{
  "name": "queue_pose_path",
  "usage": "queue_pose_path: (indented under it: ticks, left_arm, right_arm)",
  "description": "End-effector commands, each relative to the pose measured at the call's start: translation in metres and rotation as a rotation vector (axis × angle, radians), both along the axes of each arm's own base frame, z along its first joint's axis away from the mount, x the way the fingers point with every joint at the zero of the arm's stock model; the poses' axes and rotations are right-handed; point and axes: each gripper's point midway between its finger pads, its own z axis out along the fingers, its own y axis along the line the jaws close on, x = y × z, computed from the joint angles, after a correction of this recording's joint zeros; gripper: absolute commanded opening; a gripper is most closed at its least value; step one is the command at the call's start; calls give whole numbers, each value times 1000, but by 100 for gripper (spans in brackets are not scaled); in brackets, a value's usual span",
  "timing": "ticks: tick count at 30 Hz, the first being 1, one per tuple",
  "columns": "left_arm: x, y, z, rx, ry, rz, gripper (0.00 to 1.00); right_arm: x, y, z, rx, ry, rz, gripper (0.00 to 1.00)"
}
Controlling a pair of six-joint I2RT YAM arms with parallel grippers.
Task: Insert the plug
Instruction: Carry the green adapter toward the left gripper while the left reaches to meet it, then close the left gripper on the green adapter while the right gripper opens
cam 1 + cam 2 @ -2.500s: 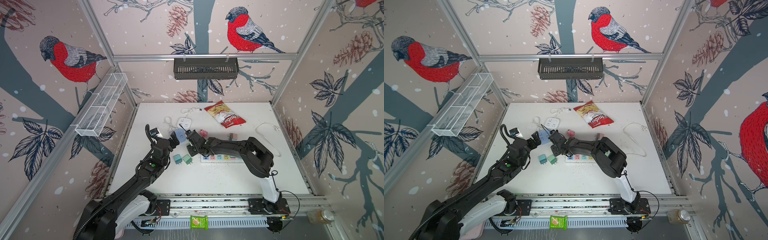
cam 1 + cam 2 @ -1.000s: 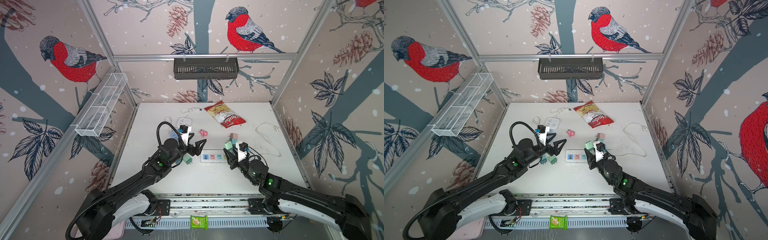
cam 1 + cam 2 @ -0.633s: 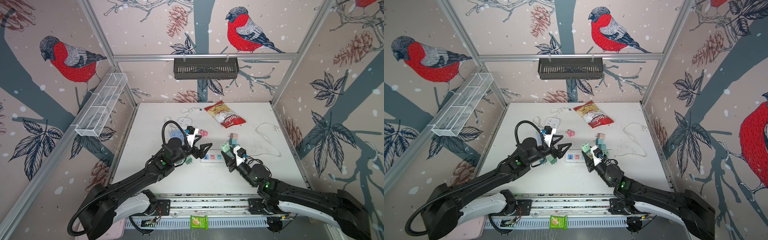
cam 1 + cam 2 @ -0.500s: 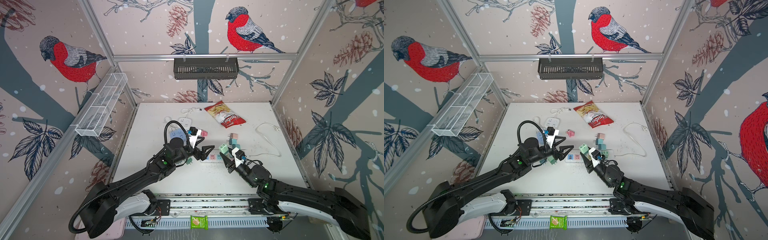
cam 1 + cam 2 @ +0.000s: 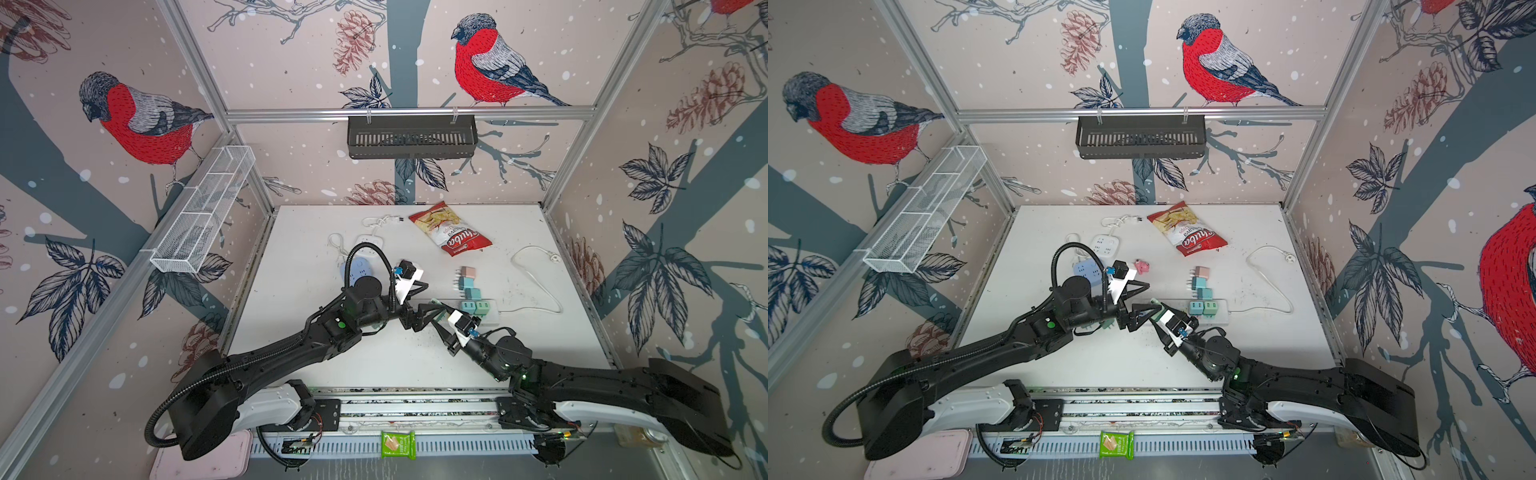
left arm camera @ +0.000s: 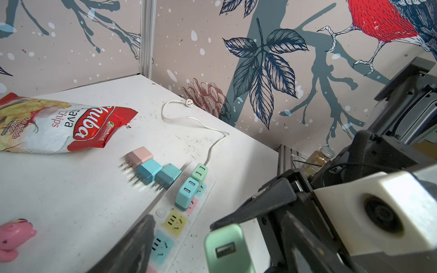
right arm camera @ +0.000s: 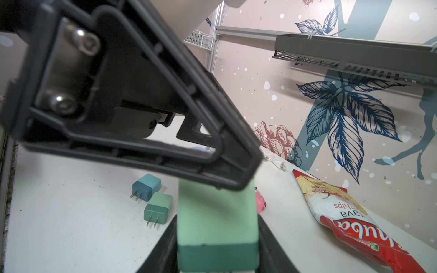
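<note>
Green plug along right claw, port outward

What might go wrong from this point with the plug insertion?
A finger of the open left gripper hangs close over the green plug in the right gripper; closing may knock it askew.
Both grippers crowd above the power strip and could collide.
The plug's prongs are hidden, so alignment is unchecked.
</note>
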Motion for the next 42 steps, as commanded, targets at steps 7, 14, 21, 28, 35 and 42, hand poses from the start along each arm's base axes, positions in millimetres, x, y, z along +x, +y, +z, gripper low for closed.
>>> queue_pose_path:
  ticks: [7, 14, 21, 28, 35, 42]
  left_arm:
    - [-1, -4, 8, -7, -32, -20, 81]
    - [-2, -9, 4, 10, -23, -37, 75]
    - [-5, -13, 2, 22, -23, -59, 59]
    - [-7, -17, 0, 32, -18, -83, 51]
    - [-5, -21, -5, 55, -13, -86, 25]
    - [-1, -15, -1, 47, -31, -45, 0]
  right_arm:
    - [12, -15, 31, 100, -63, -123, 2]
    - [6, -13, 37, 110, -82, -85, 2]
    - [7, -12, 36, 104, -88, -93, 3]
    - [8, -10, 37, 109, -84, -90, 3]
    - [9, -8, 38, 113, -82, -90, 3]
    - [13, -15, 36, 123, -70, -133, 44]
